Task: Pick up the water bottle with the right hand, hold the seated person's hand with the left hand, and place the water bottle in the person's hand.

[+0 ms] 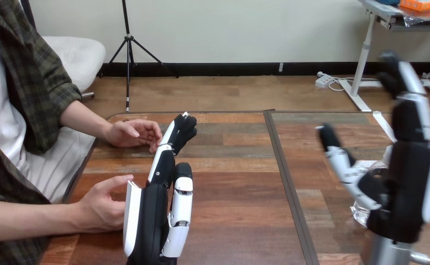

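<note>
A clear water bottle stands on the table at the right, mostly hidden behind my right hand. That hand is open, its fingers pointing up and its thumb spread to the left, right beside the bottle. My left hand lies at centre left, open, with straight fingers reaching away from me. Its fingertips end next to the person's farther hand, which rests on the table; I cannot tell whether they touch. The person's nearer hand is just left of my left hand's back.
The wooden table has a dark seam running front to back between my hands. The person's forearms come in from the left edge.
</note>
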